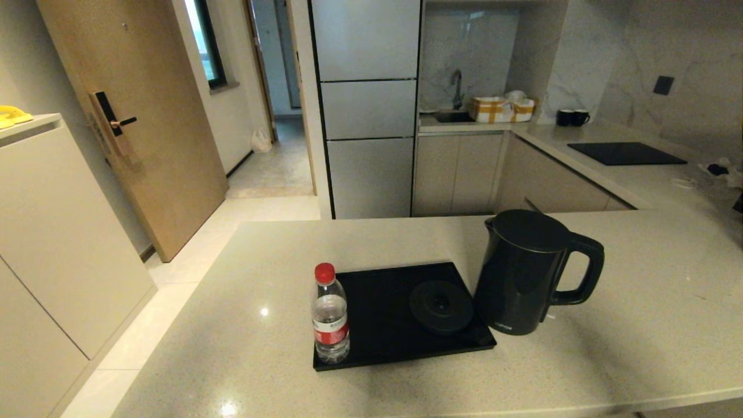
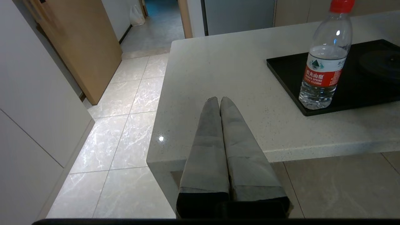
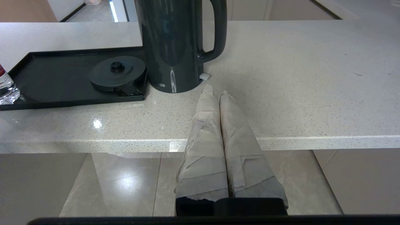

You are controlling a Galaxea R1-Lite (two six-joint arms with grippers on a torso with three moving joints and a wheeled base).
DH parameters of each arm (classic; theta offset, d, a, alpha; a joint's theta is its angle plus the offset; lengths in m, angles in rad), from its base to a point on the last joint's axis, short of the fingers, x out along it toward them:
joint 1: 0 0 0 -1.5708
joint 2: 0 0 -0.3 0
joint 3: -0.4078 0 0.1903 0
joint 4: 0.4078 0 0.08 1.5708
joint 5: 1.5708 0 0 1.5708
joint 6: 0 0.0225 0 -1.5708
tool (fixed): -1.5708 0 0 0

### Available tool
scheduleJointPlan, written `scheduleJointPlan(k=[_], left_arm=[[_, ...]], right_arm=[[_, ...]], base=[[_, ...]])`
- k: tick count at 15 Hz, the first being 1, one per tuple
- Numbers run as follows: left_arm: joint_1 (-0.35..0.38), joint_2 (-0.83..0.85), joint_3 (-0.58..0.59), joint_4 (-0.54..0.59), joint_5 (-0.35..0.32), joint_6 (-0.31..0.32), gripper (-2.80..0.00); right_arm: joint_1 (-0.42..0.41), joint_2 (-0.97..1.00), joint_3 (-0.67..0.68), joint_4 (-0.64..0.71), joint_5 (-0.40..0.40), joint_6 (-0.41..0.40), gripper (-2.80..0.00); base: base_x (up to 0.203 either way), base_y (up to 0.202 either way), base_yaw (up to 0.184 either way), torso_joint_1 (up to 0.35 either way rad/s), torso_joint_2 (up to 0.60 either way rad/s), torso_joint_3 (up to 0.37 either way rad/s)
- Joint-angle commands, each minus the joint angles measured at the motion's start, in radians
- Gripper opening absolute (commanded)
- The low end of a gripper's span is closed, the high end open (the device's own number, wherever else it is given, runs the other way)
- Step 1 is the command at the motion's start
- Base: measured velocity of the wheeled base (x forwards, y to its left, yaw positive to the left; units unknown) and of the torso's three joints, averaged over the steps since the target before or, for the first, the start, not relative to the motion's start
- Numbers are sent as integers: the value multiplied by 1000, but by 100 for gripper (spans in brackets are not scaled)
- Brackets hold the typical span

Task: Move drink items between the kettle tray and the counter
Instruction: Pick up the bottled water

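Black tray (image 1: 377,325) with water bottle (image 1: 330,316), kettle base disc (image 1: 441,306).

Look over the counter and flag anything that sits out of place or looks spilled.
The kettle stands on the counter just off the tray's right edge, not on its base disc, which lies bare. The water bottle stands upright on the tray's near left corner. Nothing looks spilled or tipped.
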Motion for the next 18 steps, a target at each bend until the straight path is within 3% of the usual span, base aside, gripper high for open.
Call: scheduleJointPlan(k=[1, 4, 6, 9, 12, 15, 18], left_arm=[[-4, 64, -67, 58, -5, -5, -280], [-27, 377, -204, 155, -152, -11, -280], [-38, 662, -231, 114, -275, -5, -280], [-83, 1060, -222, -132, -378, 13, -280], [-167, 1303, -150, -532, -445, 28, -280], [-192, 1368, -119, -641, -466, 32, -280], [-191, 1540, -105, -824, -465, 30, -280]], right_arm=[[0, 3, 0, 0, 0, 1, -280], [0, 1, 0, 0, 0, 1, -280], [0, 3, 0, 0, 0, 1, -280], [0, 1, 0, 0, 0, 1, -280], [0, 1, 0, 0, 0, 1, -280], [0, 3, 0, 0, 0, 1, -280], [0, 1, 0, 0, 0, 1, -280]], base=[[0, 0, 0, 0, 0, 0], [0, 0, 0, 0, 0, 0], [0, 0, 0, 0, 0, 0], [0, 0, 0, 0, 0, 0], [0, 0, 0, 0, 0, 0], [0, 0, 0, 0, 0, 0], [0, 0, 0, 0, 0, 0]])
